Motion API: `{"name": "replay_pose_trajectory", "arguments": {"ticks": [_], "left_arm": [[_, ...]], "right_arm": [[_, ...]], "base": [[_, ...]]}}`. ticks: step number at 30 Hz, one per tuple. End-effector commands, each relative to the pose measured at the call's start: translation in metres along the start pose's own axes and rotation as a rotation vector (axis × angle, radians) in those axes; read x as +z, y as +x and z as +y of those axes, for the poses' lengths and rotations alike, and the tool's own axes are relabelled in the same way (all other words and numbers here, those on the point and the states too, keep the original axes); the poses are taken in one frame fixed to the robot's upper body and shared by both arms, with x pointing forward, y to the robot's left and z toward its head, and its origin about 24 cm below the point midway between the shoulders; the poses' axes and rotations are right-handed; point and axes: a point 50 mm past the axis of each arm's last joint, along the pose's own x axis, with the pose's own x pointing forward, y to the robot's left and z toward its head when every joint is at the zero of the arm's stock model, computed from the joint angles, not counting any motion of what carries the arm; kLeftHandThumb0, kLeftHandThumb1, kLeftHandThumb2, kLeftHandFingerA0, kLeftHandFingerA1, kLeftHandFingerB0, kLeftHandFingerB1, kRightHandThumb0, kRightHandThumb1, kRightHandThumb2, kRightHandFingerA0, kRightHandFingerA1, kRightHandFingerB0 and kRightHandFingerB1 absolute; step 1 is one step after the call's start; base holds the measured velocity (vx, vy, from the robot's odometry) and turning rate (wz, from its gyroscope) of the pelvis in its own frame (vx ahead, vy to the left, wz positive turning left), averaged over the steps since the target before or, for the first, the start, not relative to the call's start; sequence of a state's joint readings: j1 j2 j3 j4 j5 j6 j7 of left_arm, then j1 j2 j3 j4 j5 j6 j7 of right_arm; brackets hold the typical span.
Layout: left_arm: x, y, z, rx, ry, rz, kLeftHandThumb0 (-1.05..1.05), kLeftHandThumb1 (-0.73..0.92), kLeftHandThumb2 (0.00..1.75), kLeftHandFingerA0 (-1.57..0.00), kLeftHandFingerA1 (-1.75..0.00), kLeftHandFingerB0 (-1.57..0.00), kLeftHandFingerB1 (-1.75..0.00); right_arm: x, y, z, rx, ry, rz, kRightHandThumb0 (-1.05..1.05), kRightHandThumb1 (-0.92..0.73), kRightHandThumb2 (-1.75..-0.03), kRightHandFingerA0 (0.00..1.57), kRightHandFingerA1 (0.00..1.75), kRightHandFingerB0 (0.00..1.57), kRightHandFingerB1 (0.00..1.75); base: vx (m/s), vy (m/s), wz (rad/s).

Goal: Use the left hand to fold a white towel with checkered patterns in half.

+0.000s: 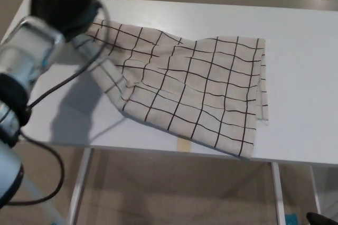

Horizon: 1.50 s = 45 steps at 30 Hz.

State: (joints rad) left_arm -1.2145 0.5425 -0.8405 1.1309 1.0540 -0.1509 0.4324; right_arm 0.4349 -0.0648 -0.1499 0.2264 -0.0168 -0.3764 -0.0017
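Left hand [63,4], black and bulky, sits at upper left over the far left corner of the white flat-topped bench [301,77]. It's on a silver-grey forearm [24,61] that comes in from the left edge, with a black cable [68,80] looping off it and down past the bench front. Hand is seen from the back, fingers hidden, but it's nearly closed and gripping the cloth.

Off-white cloth towel with a thin black grid pattern [200,87] lies on the bench, centre of frame. Its upper left corner runs right under the hand; the hand is holding it. Left side of the towel is bunched and creased, with a rumpled ridge slanting down from the hand toward the front. Right side lies flatter, and the right edge shows doubled layers. The front edge reaches the bench's near edge and the lower right corner hangs slightly over it.

Shadow of the arm falls on the bench top left of the towel. Small tan tape patch [183,143] on the bench front edge, just below the towel. Brown floor [185,193] below.

Right hand barely visible, just a black tip at the bottom right corner.
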Motion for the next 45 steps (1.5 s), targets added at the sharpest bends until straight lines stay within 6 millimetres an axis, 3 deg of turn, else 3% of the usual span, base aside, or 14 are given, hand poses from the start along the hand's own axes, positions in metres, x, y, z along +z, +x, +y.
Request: {"name": "replay_pose_trajectory", "arguments": {"ticks": [1,2,3,9,12,17,20,27,30,31,36,37,38,45], "left_arm": [[0.03,0.019,0.038,0.171,0.063,-0.171,-0.43,0.49,0.59,-0.9,-1.61,-1.03,-0.76],[0.049,0.027,0.057,0.253,0.086,-0.256,-0.4,0.49,0.57,-0.9,-1.75,-1.02,-0.95],[0.064,0.03,0.071,0.307,0.077,-0.318,-0.35,0.48,0.56,-0.93,-1.72,-1.07,-0.6],[0.096,0.028,0.096,0.399,0.029,-0.436,-0.51,0.4,0.59,-0.97,-1.63,-1.03,-0.61],[0.117,0.022,0.106,0.435,-0.001,-0.497,-0.48,0.46,0.57,-0.85,-1.75,-1.05,-0.88],[0.149,0.009,0.114,0.491,-0.052,-0.603,-0.37,0.48,0.56,-0.91,-1.74,-1.08,-0.62],[0.165,0.002,0.114,0.498,-0.061,-0.651,-0.3,0.5,0.58,-0.97,-1.69,-1.0,-1.07],[0.191,-0.013,0.103,0.467,-0.1,-0.739,-0.34,0.54,0.58,-0.91,-1.72,-0.87,-1.38],[0.201,-0.022,0.089,0.406,-0.121,-0.78,-0.33,0.54,0.57,-0.91,-1.75,-0.95,-1.19],[0.206,-0.025,0.082,0.37,-0.131,-0.797,-0.34,0.42,0.84,-1.23,-1.38,-0.99,-1.05],[0.223,-0.038,0.055,0.196,-0.148,-0.868,-0.38,0.51,0.57,-0.87,-1.75,-1.04,-0.91],[0.226,-0.041,0.05,0.168,-0.143,-0.884,-0.35,0.41,0.84,-1.22,-1.36,-0.99,-0.9],[0.229,-0.043,0.046,0.154,-0.136,-0.902,-0.41,0.51,0.57,-0.86,-1.75,-1.06,-0.68],[0.244,-0.054,0.035,0.149,-0.096,-1.018,-0.41,0.51,0.57,-0.86,-1.75,-1.05,-0.67]], "right_arm": [[0.0,0.001,-0.001,0.005,0.005,0.001,-0.27,-0.71,-0.6,0.53,0.68,0.51,0.58],[0.002,0.002,-0.002,0.002,0.002,-0.005,-0.27,-0.71,-0.61,0.54,0.68,0.53,0.59],[0.003,0.002,-0.002,0.0,0.0,-0.008,-0.27,-0.7,-0.61,0.54,0.68,0.54,0.59],[0.006,0.004,0.0,-0.002,-0.005,-0.022,-0.27,-0.71,-0.6,0.57,0.66,0.58,0.59],[0.007,0.004,0.0,-0.008,-0.022,-0.026,-0.27,-0.71,-0.6,0.57,0.66,0.6,0.59],[0.007,0.004,0.001,-0.014,-0.026,-0.023,-0.28,-0.7,-0.61,0.61,0.66,0.63,0.57],[0.006,0.005,0.001,-0.01,-0.001,-0.035,-0.28,-0.7,-0.6,0.62,0.66,0.67,0.58],[0.009,0.008,0.001,0.0,-0.033,-0.052,-0.27,-0.69,-0.6,0.62,0.67,0.7,0.58],[0.011,0.009,0.002,-0.006,-0.063,-0.046,-0.27,-0.69,-0.6,0.64,0.68,0.69,0.59],[0.011,0.008,0.002,-0.006,-0.068,-0.048,-0.27,-0.69,-0.6,0.66,0.67,0.7,0.59],[0.013,0.008,0.001,0.006,-0.057,-0.07,-0.28,-0.68,-0.61,0.68,0.65,0.7,0.56],[0.013,0.008,0.002,0.008,-0.054,-0.075,-0.28,-0.68,-0.61,0.68,0.66,0.71,0.56],[0.013,0.009,0.002,0.006,-0.053,-0.076,-0.27,-0.69,-0.6,0.67,0.65,0.72,0.57],[0.018,0.014,0.004,0.0,-0.038,-0.09,-0.27,-0.69,-0.61,0.69,0.66,0.73,0.55]], "base": [[0.0,0.0,0.0],[0.0,0.0,0.0],[0.0,0.0,0.0],[0.0,0.0,0.01],[0.0,0.0,0.0],[0.0,0.0,0.0],[0.0,0.0,0.0],[0.0,0.0,0.0],[0.0,0.0,0.0],[0.0,0.0,0.0],[0.0,0.0,0.0],[0.0,0.0,0.0],[0.0,0.0,0.0],[0.0,0.0,0.0]]}}
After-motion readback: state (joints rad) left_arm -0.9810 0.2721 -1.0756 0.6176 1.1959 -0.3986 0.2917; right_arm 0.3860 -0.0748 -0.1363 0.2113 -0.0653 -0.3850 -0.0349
